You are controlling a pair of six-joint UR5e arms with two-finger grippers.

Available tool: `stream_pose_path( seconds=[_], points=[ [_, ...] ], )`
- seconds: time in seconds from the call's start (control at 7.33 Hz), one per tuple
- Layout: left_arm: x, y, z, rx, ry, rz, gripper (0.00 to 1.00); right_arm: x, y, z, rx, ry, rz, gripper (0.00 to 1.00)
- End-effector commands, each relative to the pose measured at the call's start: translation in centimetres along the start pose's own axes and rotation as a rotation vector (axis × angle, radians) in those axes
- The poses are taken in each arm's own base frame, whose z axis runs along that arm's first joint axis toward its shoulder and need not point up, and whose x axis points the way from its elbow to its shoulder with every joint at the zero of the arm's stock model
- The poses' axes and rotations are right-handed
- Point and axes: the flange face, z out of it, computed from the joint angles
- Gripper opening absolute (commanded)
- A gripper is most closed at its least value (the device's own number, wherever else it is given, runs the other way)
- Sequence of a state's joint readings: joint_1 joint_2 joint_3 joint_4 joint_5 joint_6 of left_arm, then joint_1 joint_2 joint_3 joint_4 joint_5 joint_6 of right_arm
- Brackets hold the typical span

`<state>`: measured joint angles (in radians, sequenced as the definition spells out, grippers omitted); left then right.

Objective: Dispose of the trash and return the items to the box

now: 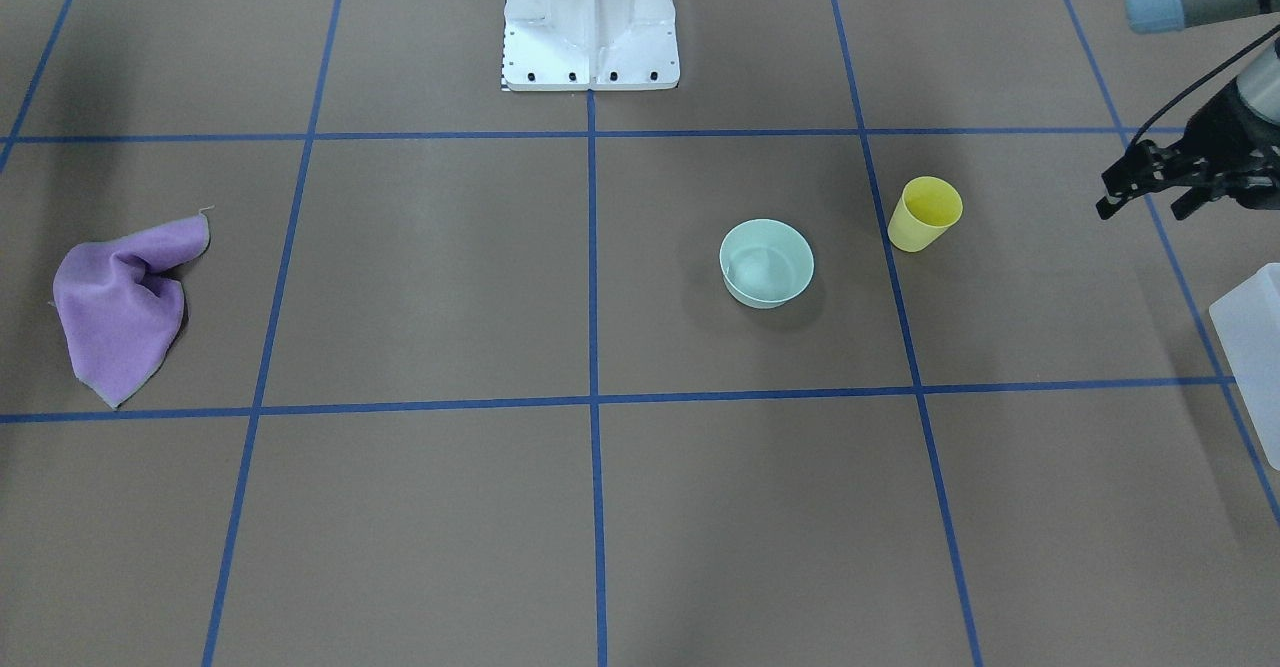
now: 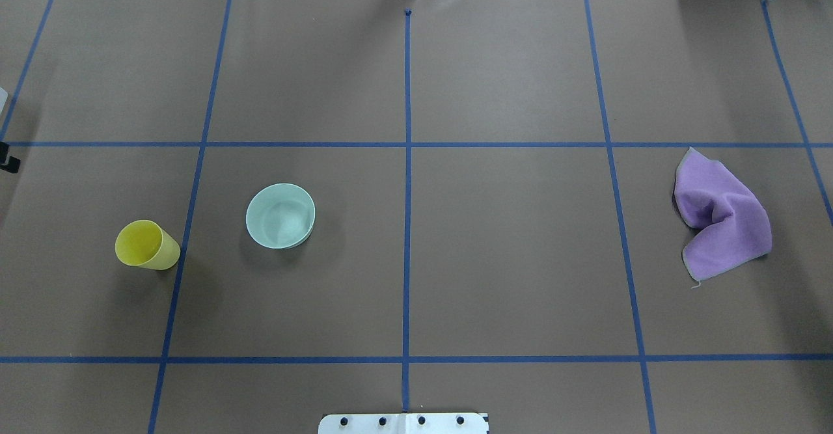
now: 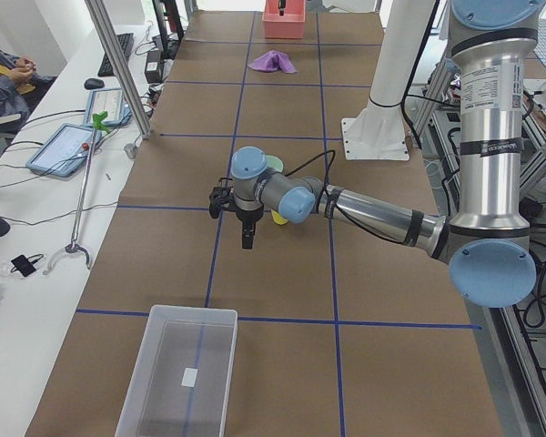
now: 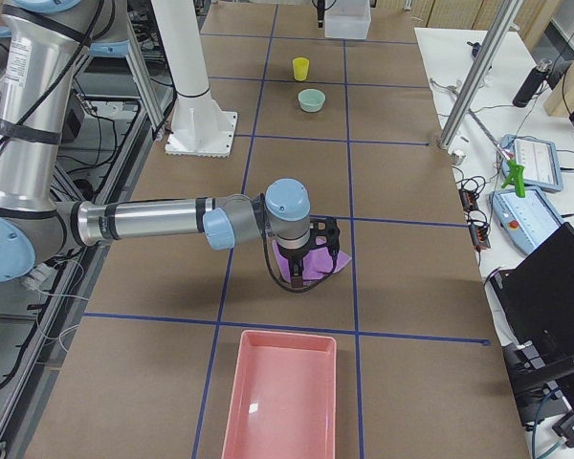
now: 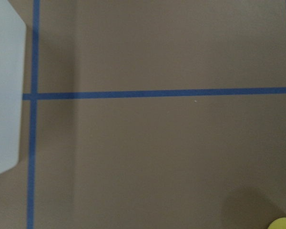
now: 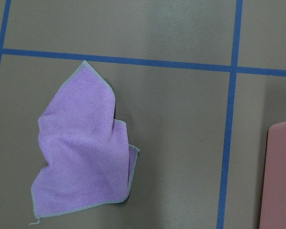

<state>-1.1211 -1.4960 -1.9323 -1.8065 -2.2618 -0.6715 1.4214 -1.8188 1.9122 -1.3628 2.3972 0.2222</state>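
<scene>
The yellow cup (image 1: 925,214) stands upright, with the mint-green bowl (image 1: 766,263) upright beside it; both also show in the overhead view, the cup (image 2: 146,245) and the bowl (image 2: 280,216). The translucent box (image 3: 182,373) stands empty at the table's left end, and its corner shows in the front view (image 1: 1250,347). My left gripper (image 1: 1142,209) hovers open and empty between cup and box. My right gripper (image 4: 301,273) hangs above a crumpled purple cloth (image 6: 83,152); it is open.
A pink tray (image 4: 282,397) lies at the table's right end, near the cloth (image 2: 719,216). The white pedestal base (image 1: 590,22) stands at the robot's side of the table. Blue tape lines cross the brown tabletop.
</scene>
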Motion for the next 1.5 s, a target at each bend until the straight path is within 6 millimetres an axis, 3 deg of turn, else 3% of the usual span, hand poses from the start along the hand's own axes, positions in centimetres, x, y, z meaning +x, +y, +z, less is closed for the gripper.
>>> stream_pose_path(
  seconds=[0.0,0.14,0.27,0.82,0.95,1.09,1.23,1.36],
  points=[
    [8.5,4.3,3.6,-0.025,-0.003,-0.034,0.98,0.1,-1.2,0.3,0.004,0.003,-0.006,1.0],
    [10.8,6.1,6.1,0.002,0.0,-0.039,0.98,0.2,-1.2,0.4,0.003,0.003,-0.006,1.0],
    [11.1,6.5,6.7,-0.007,0.0,-0.042,0.98,0.2,-1.2,0.5,0.002,0.007,-0.004,1.0],
    [9.9,6.4,9.5,-0.021,-0.003,-0.045,0.95,1.1,-1.1,1.1,-0.009,0.023,0.008,1.0],
    [10.2,6.2,9.5,-0.02,0.001,-0.046,0.73,0.8,-1.2,1.3,-0.01,0.021,0.003,1.0],
    [10.0,6.2,9.6,-0.022,-0.003,-0.051,0.4,0.2,-1.8,1.6,-0.014,0.023,-0.012,1.0],
    [10.1,6.2,9.7,-0.023,-0.003,-0.055,0.14,0.1,-2.1,1.6,-0.012,0.029,-0.016,1.0],
    [10.3,6.3,9.5,-0.026,0.005,-0.052,0.0,0.0,-2.1,1.7,-0.012,0.029,-0.018,1.0]
  ],
)
